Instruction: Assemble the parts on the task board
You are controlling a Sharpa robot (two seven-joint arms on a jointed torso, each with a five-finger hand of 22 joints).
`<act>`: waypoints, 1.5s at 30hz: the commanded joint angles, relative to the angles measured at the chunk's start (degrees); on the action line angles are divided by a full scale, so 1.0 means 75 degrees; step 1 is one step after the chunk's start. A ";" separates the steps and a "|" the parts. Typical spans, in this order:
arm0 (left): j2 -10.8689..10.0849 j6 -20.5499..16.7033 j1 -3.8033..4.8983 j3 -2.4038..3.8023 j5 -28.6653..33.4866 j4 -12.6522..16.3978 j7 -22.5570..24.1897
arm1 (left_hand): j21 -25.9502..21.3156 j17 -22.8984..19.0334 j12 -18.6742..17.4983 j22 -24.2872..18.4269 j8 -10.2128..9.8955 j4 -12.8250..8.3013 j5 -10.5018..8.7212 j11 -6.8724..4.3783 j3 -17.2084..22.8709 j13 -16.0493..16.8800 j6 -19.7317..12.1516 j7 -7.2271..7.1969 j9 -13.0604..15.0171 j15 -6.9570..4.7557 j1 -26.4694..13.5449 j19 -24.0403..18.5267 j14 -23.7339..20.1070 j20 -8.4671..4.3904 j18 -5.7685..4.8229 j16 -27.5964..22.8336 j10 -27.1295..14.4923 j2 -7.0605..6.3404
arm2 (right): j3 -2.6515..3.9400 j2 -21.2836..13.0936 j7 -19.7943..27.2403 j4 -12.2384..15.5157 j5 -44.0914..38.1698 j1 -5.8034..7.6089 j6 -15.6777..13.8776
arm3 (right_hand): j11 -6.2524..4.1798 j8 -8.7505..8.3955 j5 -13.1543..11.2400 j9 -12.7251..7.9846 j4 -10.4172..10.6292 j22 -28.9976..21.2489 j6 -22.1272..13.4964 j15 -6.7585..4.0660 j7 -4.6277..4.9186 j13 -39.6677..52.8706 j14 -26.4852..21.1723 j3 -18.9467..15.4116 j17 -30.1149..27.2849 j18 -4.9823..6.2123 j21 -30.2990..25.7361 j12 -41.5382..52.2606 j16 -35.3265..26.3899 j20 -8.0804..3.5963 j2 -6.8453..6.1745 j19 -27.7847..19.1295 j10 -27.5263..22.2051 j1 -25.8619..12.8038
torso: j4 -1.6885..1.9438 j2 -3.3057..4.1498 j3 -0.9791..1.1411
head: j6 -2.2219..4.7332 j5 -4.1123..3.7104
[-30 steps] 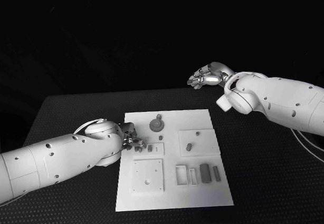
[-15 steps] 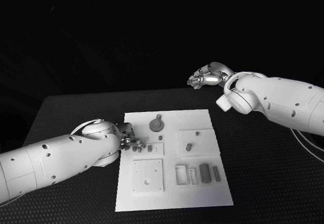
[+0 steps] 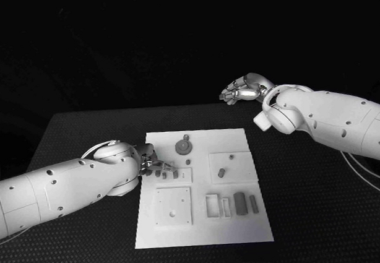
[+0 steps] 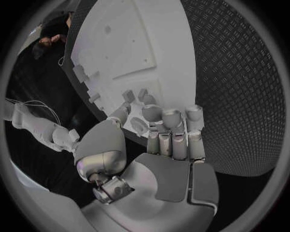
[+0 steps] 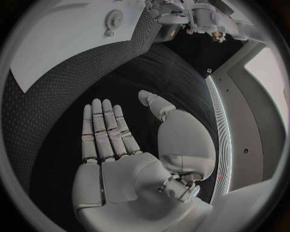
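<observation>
— White and flat, the rectangular task board lies mid-way on the black textured table, with small grey parts standing in its recesses. Where is the silver left hand?

— At the board's left edge, fingers curled down over two little grey pegs. Whether it grips one, I cannot tell.

— And the silver right hand?

— Raised past the table's far edge, well apart from the board, palm flat, fingers straight and side by side, holding nothing.

— The round grey gear?

— Near the board's far end.
</observation>
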 commanded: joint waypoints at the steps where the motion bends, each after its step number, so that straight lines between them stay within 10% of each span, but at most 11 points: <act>1: -0.0029 -0.0426 0.0003 0.0035 0.0193 0.0032 0.0173 | -0.0021 0.0001 0.0033 0.0096 -0.0004 -0.0001 -0.0015 -0.0002 -0.0062 0.0002 -0.0050 0.0013 0.0009 -0.0012 -0.0059 -0.0052 -0.0041 -0.1078 0.0066 0.0030 -0.0050 0.0018 | 0.0003 -0.0004 0.0053 0.0003 -0.0001 -0.0001 0.0095 | 0.0014 0.0041 0.0028 -0.0013 0.0004 0.0005 -0.0052 -0.0008 0.0185 -0.0008 -0.0049 -0.0047 -0.0012 -0.0099 -0.0042 -0.0027 -0.0054 0.0010 0.0019 -0.0061 0.0042 0.0014 | -0.0002 0.0001 0.0005 | 0.0010 -0.0004; 11: -0.0188 -0.1226 0.0138 0.0369 0.0948 0.0115 0.0754 | -0.0294 -0.0242 -0.0437 -0.0016 -0.0368 -0.0462 0.0001 0.0139 -0.0197 -0.0243 -0.0627 0.0220 -0.0177 -0.0005 0.0703 -0.0309 -0.0418 -0.0971 -0.0018 -0.0437 -0.0423 0.0481 | 0.0003 -0.0028 0.0052 0.0001 -0.0001 -0.0001 0.0092 | 0.0015 0.0041 0.0028 -0.0015 0.0004 0.0008 -0.0054 -0.0007 0.0186 -0.0008 -0.0049 -0.0048 -0.0012 -0.0099 -0.0045 -0.0030 -0.0054 0.0010 0.0022 -0.0061 0.0042 0.0014 | -0.0005 -0.0002 0.0011 | 0.0105 -0.0012; 15: -0.0120 -0.1603 0.0261 0.0413 0.1411 0.0018 0.1425 | -0.0948 -0.0662 -0.1382 -0.0249 -0.0941 -0.1289 0.0822 0.0581 0.0247 -0.0694 -0.1516 0.0687 -0.0678 0.0540 0.1833 -0.0971 -0.1239 -0.0628 -0.0347 -0.1354 -0.1337 0.0821 | 0.0003 -0.0014 0.0051 -0.0014 -0.0001 -0.0001 0.0093 | 0.0015 0.0042 0.0028 -0.0015 0.0004 0.0010 -0.0053 -0.0007 0.0185 -0.0008 -0.0049 -0.0047 -0.0012 -0.0099 -0.0046 -0.0031 -0.0054 0.0010 0.0023 -0.0061 0.0042 0.0015 | -0.0009 -0.0005 0.0014 | 0.0140 -0.0016; 19: 0.0047 -0.2051 0.0281 0.0426 0.1423 -0.0066 0.2199 | -0.1360 -0.0999 -0.2286 -0.0327 -0.1204 -0.1731 0.0859 0.0940 0.1099 -0.1239 -0.1810 0.0990 -0.1242 0.1017 0.2815 -0.1379 -0.1719 -0.0188 -0.0478 -0.1990 -0.1946 0.0573 | 0.0003 -0.0003 0.0056 -0.0022 0.0000 -0.0001 0.0097 | 0.0015 0.0043 0.0028 -0.0015 0.0003 0.0011 -0.0053 -0.0007 0.0185 -0.0008 -0.0049 -0.0046 -0.0012 -0.0098 -0.0047 -0.0031 -0.0054 0.0010 0.0026 -0.0061 0.0043 0.0018 | -0.0023 0.0003 0.0007 | 0.0191 -0.0026; 26: 0.0513 -0.2383 0.0274 0.0372 0.0198 -0.0369 0.3264 | -0.1380 -0.0950 -0.4216 -0.0192 -0.1615 -0.2001 0.0828 0.1462 0.1340 -0.2317 -0.2073 0.1069 -0.2003 0.1079 0.3539 -0.1304 -0.1609 -0.0120 -0.0418 -0.1898 -0.2384 0.0215 | 0.0003 -0.0018 0.0064 -0.0021 0.0005 -0.0001 0.0092 | 0.0014 0.0044 0.0029 -0.0016 0.0001 0.0013 -0.0053 -0.0007 0.0185 -0.0007 -0.0048 -0.0045 -0.0012 -0.0098 -0.0049 -0.0032 -0.0054 0.0009 0.0029 -0.0060 0.0044 0.0021 | 0.0004 0.0001 0.0009 | 0.0228 -0.0053; 34: 0.0890 -0.2320 0.0097 0.0308 -0.1588 -0.0719 0.3747 | -0.1395 -0.0896 -0.5593 -0.0055 -0.1845 -0.1993 0.0114 0.1584 0.1114 -0.2815 -0.2268 0.1016 -0.2511 0.1169 0.3786 -0.1130 -0.1499 -0.0050 -0.0322 -0.1798 -0.2295 -0.0053 | 0.0003 0.0022 0.0067 -0.0036 0.0010 -0.0002 0.0101 | 0.0014 0.0045 0.0029 -0.0017 -0.0001 0.0015 -0.0053 -0.0007 0.0185 -0.0007 -0.0047 -0.0044 -0.0012 -0.0097 -0.0051 -0.0034 -0.0053 0.0009 0.0033 -0.0059 0.0046 0.0023 | -0.0016 0.0007 -0.0001 | 0.0276 -0.0054; 45: 0.1227 -0.1787 -0.0073 0.0099 -0.2682 -0.1141 0.3757 | -0.1042 -0.0541 -0.6026 0.0159 -0.1839 -0.1982 0.0091 0.1497 0.1006 -0.2842 -0.2222 0.0934 -0.2724 0.1053 0.3912 -0.0757 -0.1177 -0.0126 -0.0152 -0.1010 -0.2019 -0.0068 | 0.0003 0.0047 0.0071 -0.0029 0.0011 -0.0003 0.0105 | 0.0015 0.0045 0.0028 -0.0018 -0.0001 0.0018 -0.0054 -0.0007 0.0185 -0.0007 -0.0048 -0.0045 -0.0012 -0.0097 -0.0053 -0.0036 -0.0054 0.0010 0.0037 -0.0059 0.0046 0.0023 | -0.0023 0.0010 0.0003 | 0.0262 -0.0095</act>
